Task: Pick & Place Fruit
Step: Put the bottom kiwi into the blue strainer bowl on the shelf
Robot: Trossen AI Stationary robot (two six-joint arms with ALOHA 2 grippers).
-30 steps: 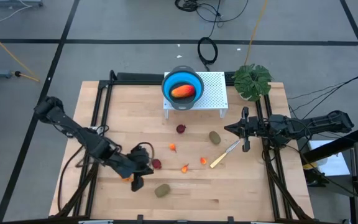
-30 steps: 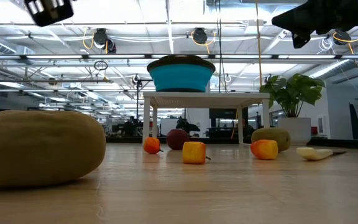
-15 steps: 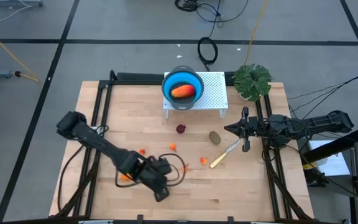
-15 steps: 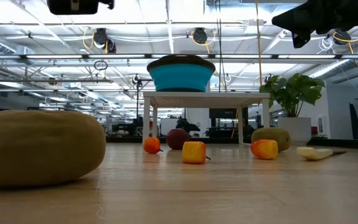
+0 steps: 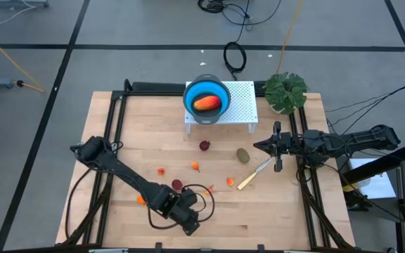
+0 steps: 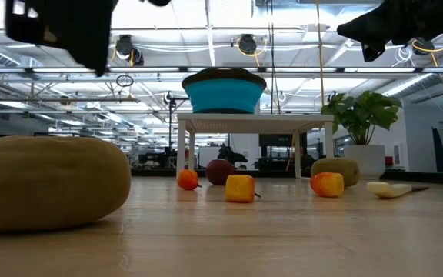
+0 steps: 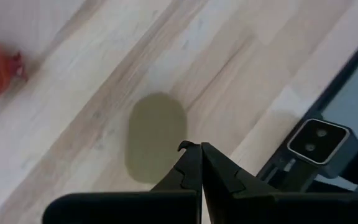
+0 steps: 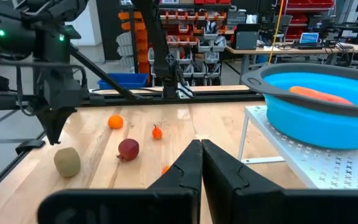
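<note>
My left gripper (image 7: 201,148) is shut and hovers over a brownish-green oval fruit (image 7: 156,137) near the table's near edge, without touching it. The right wrist view shows that gripper (image 8: 55,135) pointing down just above the oval (image 8: 67,162). In the high view the gripper (image 5: 188,223) hides the oval. My right gripper (image 5: 276,146) waits shut at the table's right side. The long red-orange piece (image 5: 207,103) lies in the blue bowl (image 5: 220,90). On the table rest a second oval (image 5: 242,154), two dark red balls (image 5: 204,145) (image 5: 177,185) and several orange bits (image 5: 196,166).
The bowl stands on a white perforated rack (image 5: 241,105) at the far edge. A leafy plant (image 5: 285,91) is at the far right corner. A yellow-handled knife (image 5: 254,175) lies beside the right oval. The low-view camera (image 7: 319,138) sits at the near edge.
My left arm has swung from the table's near-left part toward the right and the near edge, stopping above the near oval. The dark red ball and an orange bit that it covered show again. No fruit has moved.
</note>
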